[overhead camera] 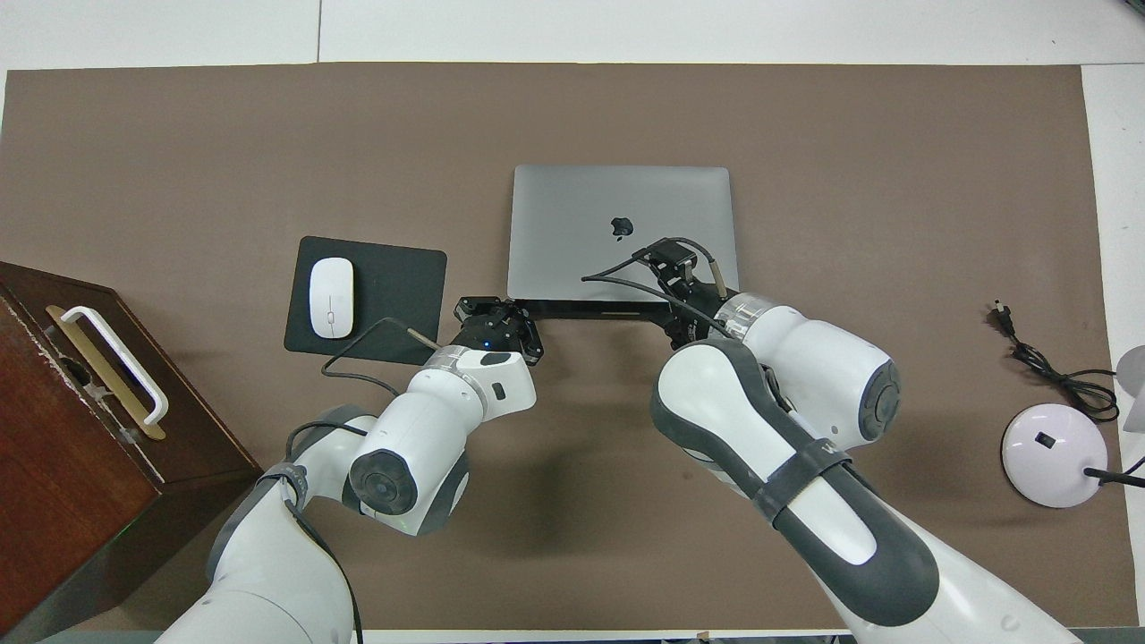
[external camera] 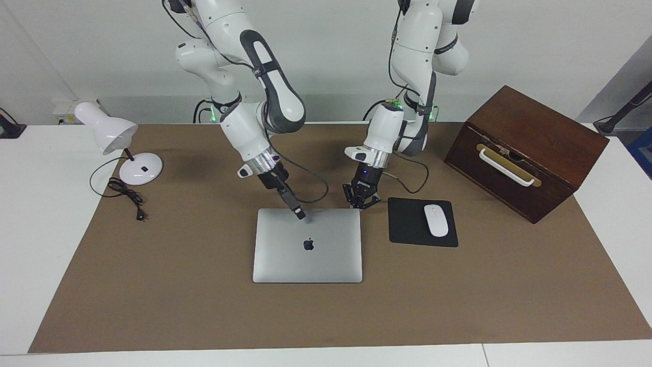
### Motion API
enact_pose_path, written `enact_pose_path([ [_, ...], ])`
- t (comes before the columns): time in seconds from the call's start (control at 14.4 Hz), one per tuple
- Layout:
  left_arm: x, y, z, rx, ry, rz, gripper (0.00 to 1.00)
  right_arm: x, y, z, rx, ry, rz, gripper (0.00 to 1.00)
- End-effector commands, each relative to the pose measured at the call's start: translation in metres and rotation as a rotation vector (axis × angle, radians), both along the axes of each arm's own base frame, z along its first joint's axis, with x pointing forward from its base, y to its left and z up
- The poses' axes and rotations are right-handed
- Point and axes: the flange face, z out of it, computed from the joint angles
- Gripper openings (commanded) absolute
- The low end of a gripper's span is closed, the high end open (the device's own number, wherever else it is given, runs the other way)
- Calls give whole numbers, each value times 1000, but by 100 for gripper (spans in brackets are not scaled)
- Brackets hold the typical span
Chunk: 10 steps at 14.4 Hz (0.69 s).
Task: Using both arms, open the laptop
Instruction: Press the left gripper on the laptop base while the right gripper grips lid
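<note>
While the partly open laptop (external camera: 307, 245) is lying mid-frame on the counter (external camera: 178, 285), the right end effector (external camera: 300, 213), seemingly open, is pressing its lid; the left end effector (external camera: 361, 200), shut, should be hooking the edge gently.

A white table (external camera: 30, 244) under a brown mat (external camera: 153, 285) meets a plain white wall (external camera: 326, 61).

Seen from high across the brown-matted surface (external camera: 178, 285), facing both white jointed arms; seen again from above their own end, looking steeply down. Shared: partly open silver-grey laptop (external camera: 307, 252) (overhead camera: 622, 233), black mouse pad (external camera: 412, 227) (overhead camera: 394, 286).
</note>
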Motion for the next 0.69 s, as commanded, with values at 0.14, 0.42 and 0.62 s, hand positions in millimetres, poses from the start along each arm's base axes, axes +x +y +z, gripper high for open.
enact_pose_path([
  [0.14,13,-3,-5,1,-18,8,0,4,0,0,2,-20,-2,100],
  [0.42,14,-1,-13,17,-13,2,0,3,1,-5,7,-8,-10,100],
  [0.62,14,-1,-13,17,-14,0,0,3,2,-8,6,-6,-9,100],
])
